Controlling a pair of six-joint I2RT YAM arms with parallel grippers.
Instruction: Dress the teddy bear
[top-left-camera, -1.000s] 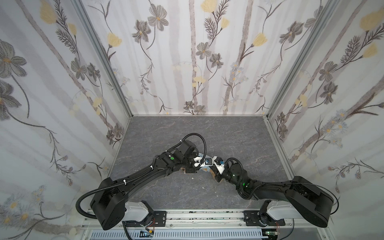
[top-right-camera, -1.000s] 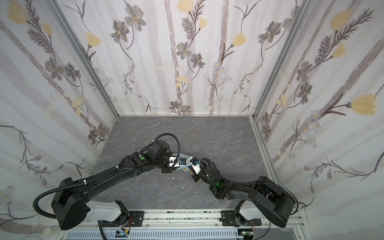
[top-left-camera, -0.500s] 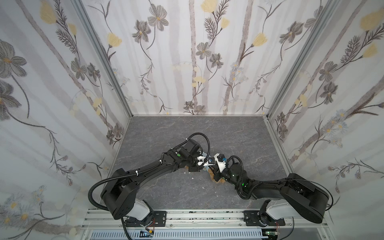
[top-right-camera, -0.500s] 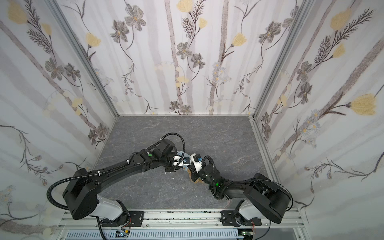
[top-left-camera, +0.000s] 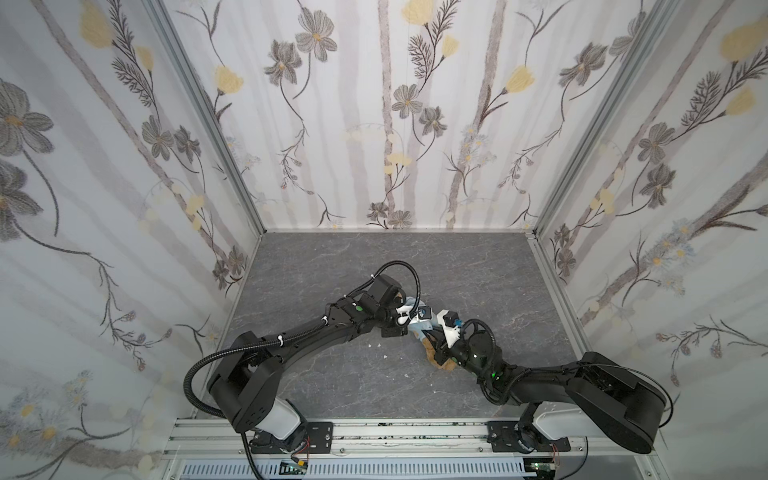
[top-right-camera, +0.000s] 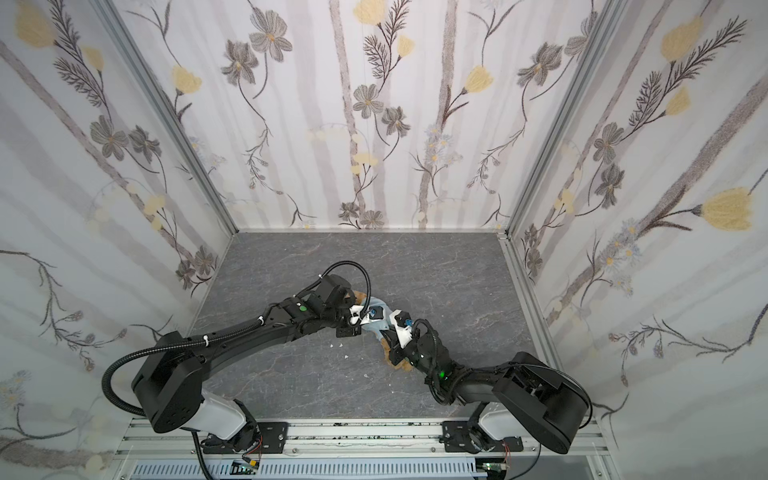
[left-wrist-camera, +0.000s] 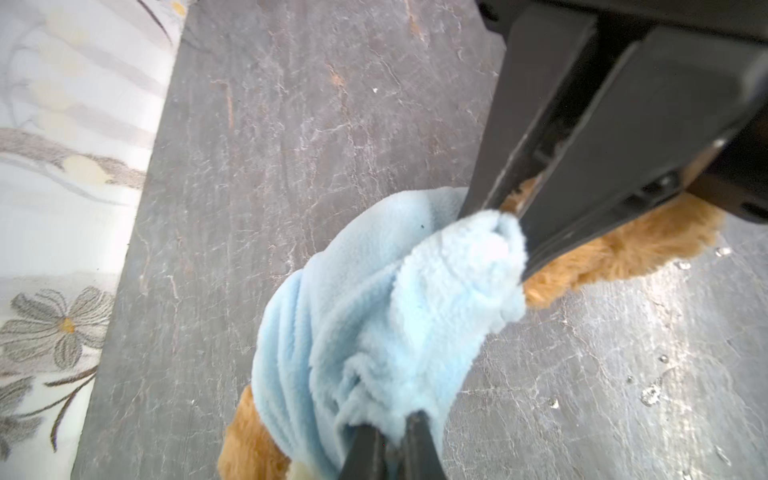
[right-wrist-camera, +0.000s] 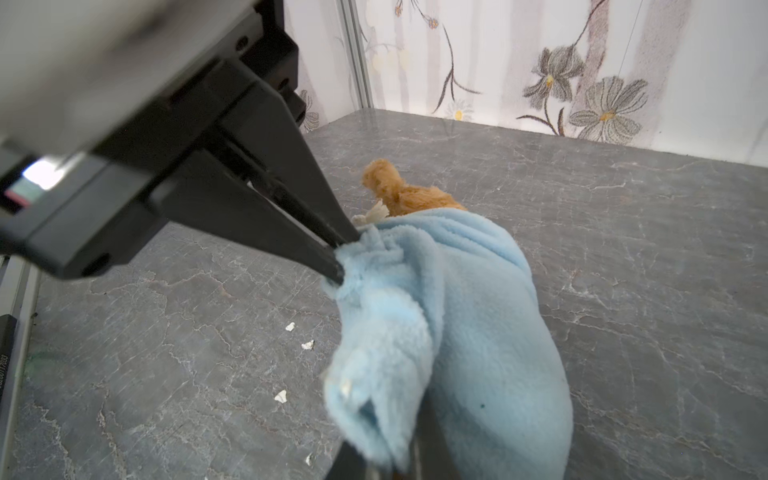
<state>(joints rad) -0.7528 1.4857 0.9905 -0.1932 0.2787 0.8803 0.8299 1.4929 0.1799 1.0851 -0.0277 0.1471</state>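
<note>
The teddy bear (left-wrist-camera: 623, 245) lies on the grey floor in mid-table, its golden-brown fur showing at both ends of a light-blue fleece top (left-wrist-camera: 374, 299) bunched round its body. My left gripper (left-wrist-camera: 390, 432) is shut on a fold of the top. My right gripper (left-wrist-camera: 515, 226) pinches the top's opposite end, with fur showing behind its fingers. In the right wrist view the top (right-wrist-camera: 478, 332) fills the foreground, the left gripper (right-wrist-camera: 343, 257) bites its edge, and a bear limb (right-wrist-camera: 395, 191) sticks out beyond. In both top views the grippers (top-left-camera: 409, 320) (top-right-camera: 388, 332) meet over the bear (top-left-camera: 444, 365).
Small white crumbs (right-wrist-camera: 307, 344) lie scattered on the grey floor (top-left-camera: 374, 257) near the bear. Floral walls (top-left-camera: 374, 124) close in the back and both sides. A metal rail (top-left-camera: 374, 432) runs along the front edge under both arm bases.
My left gripper has shifted a little toward the back of the table and closed on the top. The right gripper has kept its pinch and barely moved.
</note>
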